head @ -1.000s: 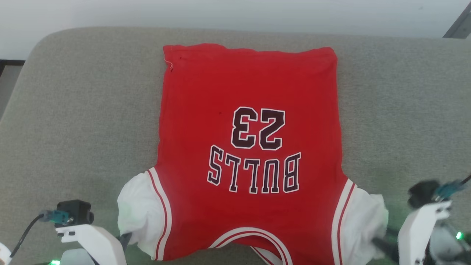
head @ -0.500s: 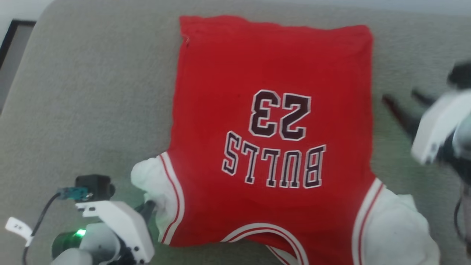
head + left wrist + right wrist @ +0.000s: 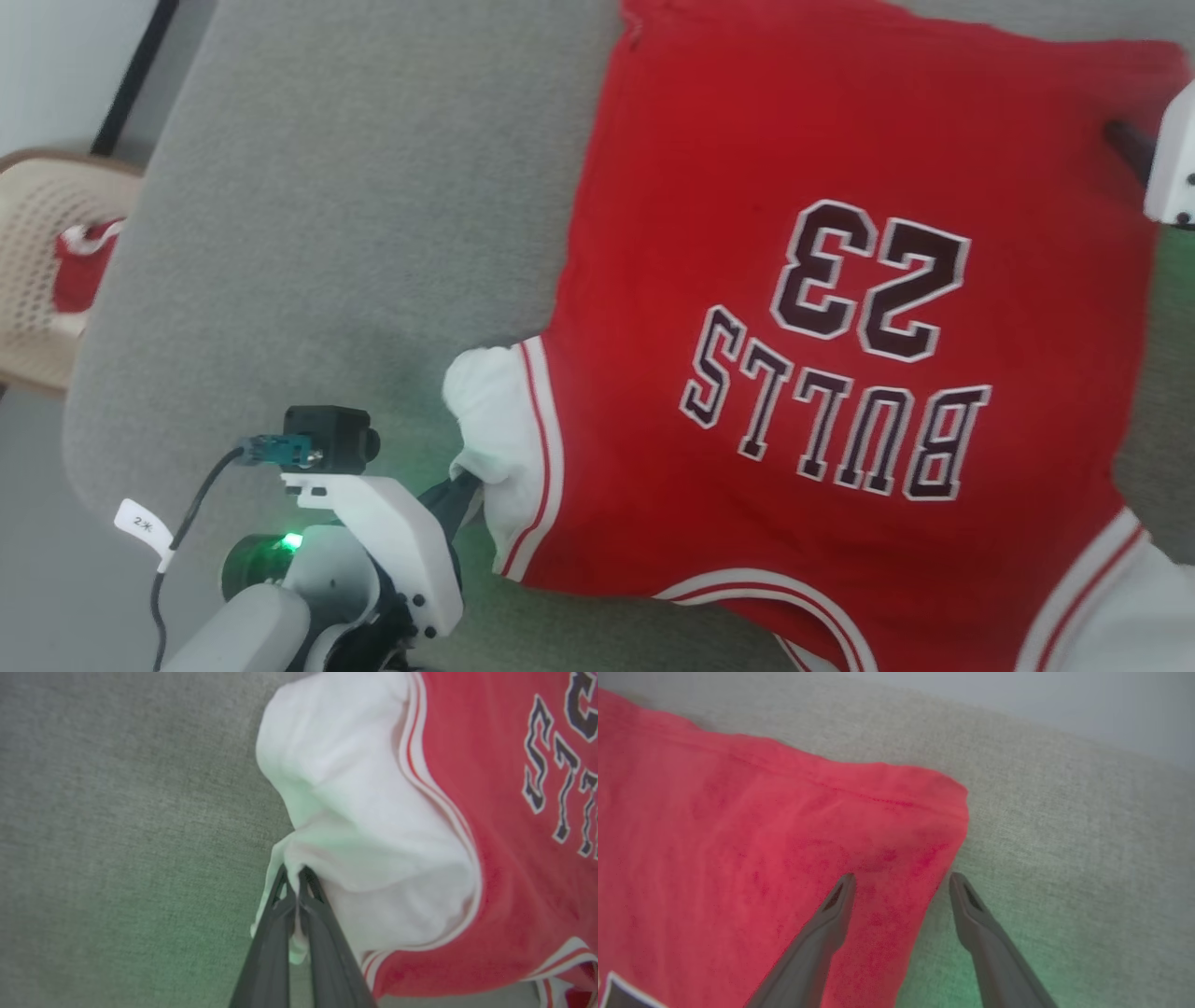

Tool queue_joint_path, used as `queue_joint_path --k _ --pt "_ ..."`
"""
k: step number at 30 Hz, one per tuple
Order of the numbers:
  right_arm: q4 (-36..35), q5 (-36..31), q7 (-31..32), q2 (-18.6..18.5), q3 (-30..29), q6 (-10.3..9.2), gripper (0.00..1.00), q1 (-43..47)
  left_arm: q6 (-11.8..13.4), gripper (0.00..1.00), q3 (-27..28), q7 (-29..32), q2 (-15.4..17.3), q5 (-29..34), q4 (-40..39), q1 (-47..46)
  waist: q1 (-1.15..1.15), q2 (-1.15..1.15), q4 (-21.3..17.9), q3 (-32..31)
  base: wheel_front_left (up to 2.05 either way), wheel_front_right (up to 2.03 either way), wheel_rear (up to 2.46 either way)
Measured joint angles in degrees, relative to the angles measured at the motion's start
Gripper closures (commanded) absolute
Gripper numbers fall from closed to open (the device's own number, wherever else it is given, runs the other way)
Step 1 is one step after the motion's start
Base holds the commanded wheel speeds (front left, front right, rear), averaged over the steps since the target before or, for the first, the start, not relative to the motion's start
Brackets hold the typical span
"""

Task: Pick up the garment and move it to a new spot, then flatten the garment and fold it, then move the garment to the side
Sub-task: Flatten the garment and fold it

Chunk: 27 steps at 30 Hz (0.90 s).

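1. Biggest change in the last second: the right tool (image 3: pixel 900 882) is no longer down by the near right sleeve. It's now up at the far hem corner (image 3: pixel 943 798), with its fingers spread wide. One finger sits over red cloth and the other over bare grey, so the side edge runs between them. I can't tell whether it's touching the fabric yet.
2. The head view has also swung round a lot. That's the camera turning with the body, not the shirt sliding.
3. The garment (image 3: pixel 840 280) itself looks like it hasn't budged. It lies chest-up and mostly spread on the grey padded surface (image 3: pixel 327 233), with the lettering upside down to the head camera.
4. The left tool (image 3: pixel 293 879) is still pressed together, pinching a fold of the white sleeve (image 3: pixel 355 812) on the robot's left. That sleeve is bunched and puffed up rather than lying flat.
5. My read is that we're in the flatten-then-fold part. With one corner held at the sleeve and the other arm lined up on the opposite hem corner, it looks set for a diagonal tug or the first fold.
6. Next it needs to close on that hem corner through both layers. If it only nips the top layer, the shirt will probably ruck up instead of smoothing out.
7. There's also a beige basket (image 3: pixel 37 196) off to the left with something red in it, well apart from all this.
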Motion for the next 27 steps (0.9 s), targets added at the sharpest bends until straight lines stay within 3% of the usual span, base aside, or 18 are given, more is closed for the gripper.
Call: queue_joint_path --k 6,7,8,9,17,27 --pt "12.5 -3.6 4.4 -0.2 -2.8 0.08 0.0 -6.9 -1.4 1.0 -0.6 -0.8 -1.5 -0.1 2.1 -1.0 0.0 0.0 2.5 1.6 0.0 0.0 0.0" --pt "13.9 -4.0 5.7 0.0 -2.9 0.08 0.16 -7.9 -1.5 1.0 -0.7 -0.8 -1.7 -0.1 2.4 -1.1 0.0 0.0 2.7 1.7 0.0 0.0 0.0" --pt "15.1 -4.0 6.7 0.2 -3.3 0.08 0.84 -8.8 -1.7 1.0 -0.7 -0.9 -1.9 -0.2 2.6 -1.1 0.0 0.0 2.8 1.7 0.0 0.0 0.0" --pt "16.1 -4.2 7.2 0.2 -3.5 0.08 1.0 -9.3 -1.7 1.0 -0.7 -1.1 -1.9 -0.2 2.9 -1.1 0.0 0.0 2.8 1.7 0.0 0.0 0.0" --pt "16.5 -2.8 8.4 2.3 1.0 0.03 1.0 -9.2 -1.8 1.0 0.5 -1.4 -0.5 -0.5 4.2 -1.1 0.0 0.0 -0.1 0.3 0.0 0.0 0.0" --pt "2.4 6.5 10.7 1.5 11.0 0.04 1.0 1.5 0.1 1.0 2.8 -0.5 3.6 -0.6 4.7 -0.8 0.0 0.0 -6.9 -3.4 0.0 0.0 0.0"
